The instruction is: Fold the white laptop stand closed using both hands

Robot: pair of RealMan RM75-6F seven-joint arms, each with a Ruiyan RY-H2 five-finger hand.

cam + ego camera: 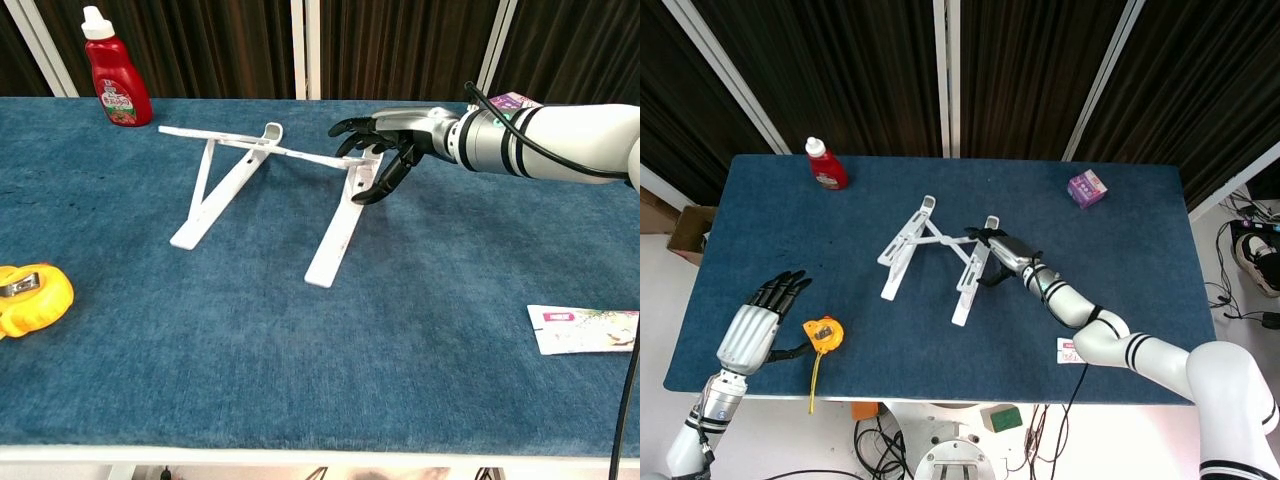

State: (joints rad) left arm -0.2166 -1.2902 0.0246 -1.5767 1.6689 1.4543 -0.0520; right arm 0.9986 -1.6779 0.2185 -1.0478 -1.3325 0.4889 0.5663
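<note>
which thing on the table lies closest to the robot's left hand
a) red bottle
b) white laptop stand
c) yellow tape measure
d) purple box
c: in the head view the yellow tape measure lies just beside the left hand at the near left of the table, while the white laptop stand sits mid-table by the right hand.

The right hand point(385, 150) covers the upper end of the white laptop stand's point(262, 190) near rail — whether the fingers clasp it or only press against it cannot be told. The chest view crops the tape measure point(30, 297) and the flat packet point(585, 329) — its print is unreadable.
</note>
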